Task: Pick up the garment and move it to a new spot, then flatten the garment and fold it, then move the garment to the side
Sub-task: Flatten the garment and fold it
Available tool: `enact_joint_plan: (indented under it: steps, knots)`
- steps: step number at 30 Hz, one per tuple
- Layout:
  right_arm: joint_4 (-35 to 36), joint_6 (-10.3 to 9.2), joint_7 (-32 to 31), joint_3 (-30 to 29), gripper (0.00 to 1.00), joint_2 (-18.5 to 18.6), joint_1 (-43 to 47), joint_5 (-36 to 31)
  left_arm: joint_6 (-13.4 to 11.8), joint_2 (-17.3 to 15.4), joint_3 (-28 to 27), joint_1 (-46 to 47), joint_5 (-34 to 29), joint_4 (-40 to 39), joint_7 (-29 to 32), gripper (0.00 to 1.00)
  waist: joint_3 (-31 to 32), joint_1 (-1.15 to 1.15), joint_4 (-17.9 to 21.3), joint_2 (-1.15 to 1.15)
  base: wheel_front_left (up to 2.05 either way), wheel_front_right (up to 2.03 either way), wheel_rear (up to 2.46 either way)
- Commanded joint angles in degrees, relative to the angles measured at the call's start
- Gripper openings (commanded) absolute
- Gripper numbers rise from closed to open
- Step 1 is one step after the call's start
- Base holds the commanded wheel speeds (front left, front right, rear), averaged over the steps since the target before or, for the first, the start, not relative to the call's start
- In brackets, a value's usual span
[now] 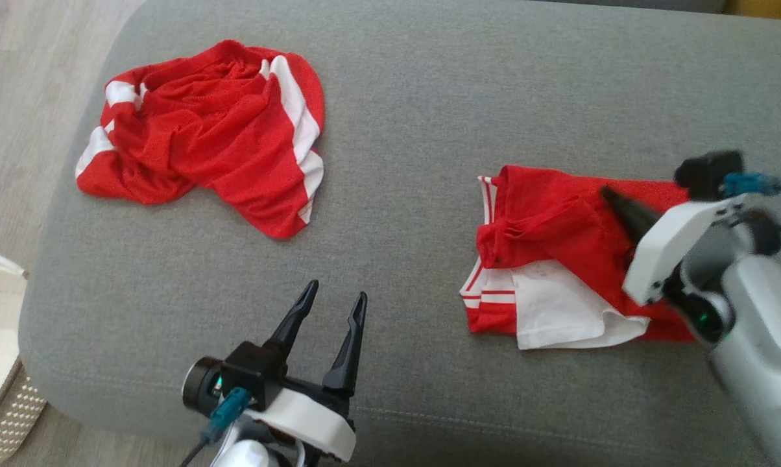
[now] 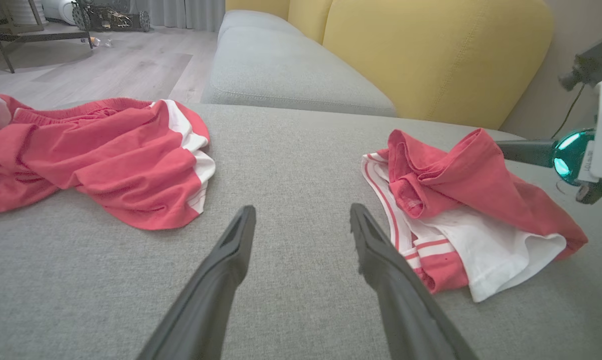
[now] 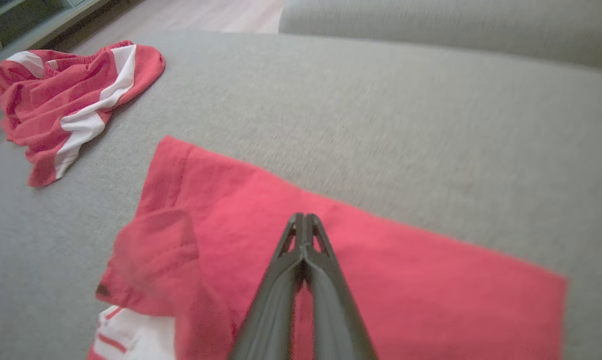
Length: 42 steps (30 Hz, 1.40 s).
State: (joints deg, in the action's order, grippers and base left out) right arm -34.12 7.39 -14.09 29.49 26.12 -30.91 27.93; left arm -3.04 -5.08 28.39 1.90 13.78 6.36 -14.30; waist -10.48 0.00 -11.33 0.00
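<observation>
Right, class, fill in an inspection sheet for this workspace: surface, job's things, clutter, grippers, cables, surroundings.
Surface: grey cushion, bare between the two garments.
Job's things: folded garment, red and white, loosely folded, on the robot's right.
Clutter: crumpled garment, red and white, far left.
Grippers: left gripper open above bare cushion; right gripper shut, tips at the folded garment's red cloth; a pinch cannot be told.
Cables: teal plug with dark lead at left wrist; another at right wrist.
Surroundings: pale basket, wooden floor, yellow backrest.

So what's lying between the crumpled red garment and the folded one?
Nothing: bare grey cushion separates the crumpled garment from the folded garment, as the head view shows.
</observation>
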Motion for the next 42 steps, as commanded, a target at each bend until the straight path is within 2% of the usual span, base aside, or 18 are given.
enact_joint_plan:
  steps: [1, 4, 9, 14, 17, 20, 21, 24, 27, 28, 32, 36, 38, 42]
  knots:
    - [0.4, 0.10, -0.4, 2.4, 0.00, 0.2, -0.5, 4.9, 0.2, 0.6, -1.5, 2.1, -0.2, -1.2, -0.7, 1.00, -0.1, 0.00, -0.5, 0.00, 0.00, 0.00, 0.00]
    - [1.0, 0.10, -2.0, 6.8, 0.00, 0.2, 0.0, 12.8, 0.1, 0.8, -1.7, 1.9, -0.2, -1.3, -0.7, 1.00, 0.3, 0.00, -0.4, 0.00, 0.00, 0.00, 0.00]
    - [6.3, 0.10, -4.8, 14.3, 0.00, 1.4, 2.4, 21.7, 0.0, 0.7, -2.5, 0.9, -0.7, -1.9, -0.7, 1.00, 1.2, 0.00, 0.9, 0.00, 0.00, 0.00, 0.00]
    - [11.6, 0.10, -8.7, 20.2, 0.00, 2.3, 5.1, 26.5, 0.2, 0.8, -2.7, 0.2, -1.1, -2.3, -0.7, 1.00, 2.1, 0.00, 2.0, 0.00, 0.00, 0.00, 0.00]
    - [13.9, 0.10, -3.5, 20.1, 0.00, 2.7, 5.0, 25.5, 0.3, 0.8, -2.8, -0.1, -1.2, -2.2, -0.7, 1.00, 2.9, 0.00, 2.3, 0.00, 0.00, 0.00, 0.00]
    - [13.8, 0.10, 6.2, 17.1, 0.00, 2.7, 4.8, 20.9, -0.2, 0.9, -3.9, -0.6, -0.9, -2.8, -0.7, 1.00, 3.9, 0.00, 2.6, 0.00, 0.00, 0.00, 0.00]
    - [12.2, 0.10, 13.0, 13.8, 1.00, 2.1, 5.1, 16.5, -0.6, 1.1, -5.2, -1.2, -0.1, -3.6, -0.7, 1.00, 4.6, 0.00, 2.8, 0.00, 0.00, 0.00, 0.00]
    - [8.3, 0.10, 21.4, 7.8, 1.00, -0.8, 6.6, 10.2, -1.5, 1.4, -7.7, -2.6, 1.3, -5.1, -0.7, 1.00, 6.3, 0.00, 3.9, 0.00, 0.00, 0.00, 0.00]
    - [6.7, 0.10, 26.9, 3.2, 1.00, -4.1, 8.2, 2.8, -2.2, 1.6, -10.6, -4.2, 2.0, -6.9, -0.7, 1.00, 7.8, 0.00, 5.3, 0.00, 0.00, 0.00, 0.00]
    - [6.7, 0.10, 26.9, 3.2, 1.00, -4.1, 8.2, 2.8, -2.2, 1.6, -10.6, -4.2, 2.0, -6.9, -0.7, 1.00, 7.8, 0.00, 5.3, 0.00, 0.00, 0.00, 0.00]
    - [8.6, 0.10, 29.0, -4.5, 1.00, -8.7, 12.1, -5.7, -3.2, 1.7, -14.9, -5.5, -0.9, -12.4, -0.7, 1.00, 9.8, 0.00, 7.4, 0.00, 0.00, 0.00, 0.00]
    - [16.7, 0.10, 29.1, -11.1, 1.00, -13.2, 18.7, -14.1, -3.1, 1.8, -17.1, -8.5, -4.8, -16.5, -0.7, 1.00, 11.5, 0.00, 9.5, 0.00, 0.00, 0.00, 0.00]
    - [18.8, 0.10, 29.1, -12.7, 1.00, -15.1, 22.3, -16.3, -3.2, 1.8, -17.6, -10.2, -7.0, -16.4, -0.7, 1.00, 12.1, 0.00, 10.5, 0.00, 0.00, 0.00, 0.00]
    - [20.1, 0.10, 29.1, -13.2, 1.00, -16.6, 26.8, -19.6, -4.0, 1.9, -18.2, -12.9, -9.8, -15.6, -0.7, 1.00, 13.0, 0.00, 12.1, 0.00, 0.00, 0.00, 0.00]
